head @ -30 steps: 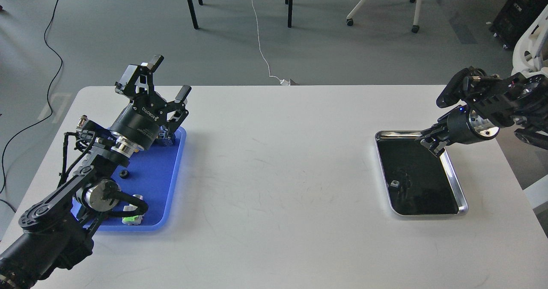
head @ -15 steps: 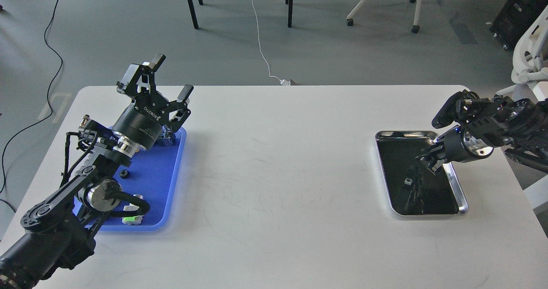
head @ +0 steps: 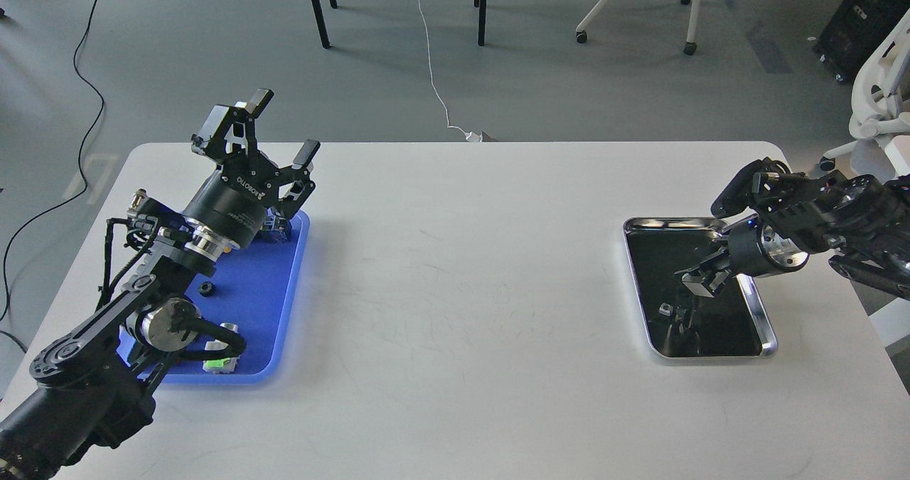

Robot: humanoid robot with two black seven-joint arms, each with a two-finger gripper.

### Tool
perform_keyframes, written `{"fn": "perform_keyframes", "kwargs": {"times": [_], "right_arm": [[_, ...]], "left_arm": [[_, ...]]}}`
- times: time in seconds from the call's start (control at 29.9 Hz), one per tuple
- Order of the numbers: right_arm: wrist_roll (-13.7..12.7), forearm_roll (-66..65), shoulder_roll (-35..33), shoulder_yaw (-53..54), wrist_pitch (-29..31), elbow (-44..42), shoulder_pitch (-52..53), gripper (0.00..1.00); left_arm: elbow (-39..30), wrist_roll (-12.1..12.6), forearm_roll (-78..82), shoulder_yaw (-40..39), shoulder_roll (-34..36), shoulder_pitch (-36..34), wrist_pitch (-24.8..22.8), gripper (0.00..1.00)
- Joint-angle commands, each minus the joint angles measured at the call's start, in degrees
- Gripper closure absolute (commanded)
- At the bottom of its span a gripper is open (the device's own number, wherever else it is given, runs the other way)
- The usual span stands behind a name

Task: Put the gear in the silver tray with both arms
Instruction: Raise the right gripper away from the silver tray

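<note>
Frankly, the risk is at my right gripper (head: 700,281), low over the silver tray (head: 762,316): its fingers are too small and dark to tell whether they clench anything, and the mirror bottom confuses real parts with reflections, so a part let go at a slant could skid or strike the rim. I cannot make out the gear; a small pale speck (head: 665,310) shows inside. Farther left, the blue tray (head: 284,302) holds a black ring (head: 206,289) and small parts; above its far end, my left gripper (head: 284,128) is spread, empty.
</note>
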Motion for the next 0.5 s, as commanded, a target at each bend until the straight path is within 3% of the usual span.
{"fn": "perform_keyframes", "kwargs": {"times": [0.0, 0.2, 0.47], "right_arm": [[0.0, 3.3, -2.2, 4.1, 0.2, 0.9, 1.9, 0.04], [0.0, 17.7, -7.1, 19.2, 0.2, 7.0, -0.4, 0.03], [0.0, 47.1, -6.7, 42.6, 0.2, 9.9, -20.4, 0.03]], "left_arm": [[-0.1, 0.0, 0.0, 0.0, 0.2, 0.2, 0.0, 0.02], [0.0, 0.0, 0.0, 0.0, 1.8, 0.2, 0.5, 0.02], [0.0, 0.0, 0.6, 1.1, 8.3, 0.2, -0.8, 0.02]]}}
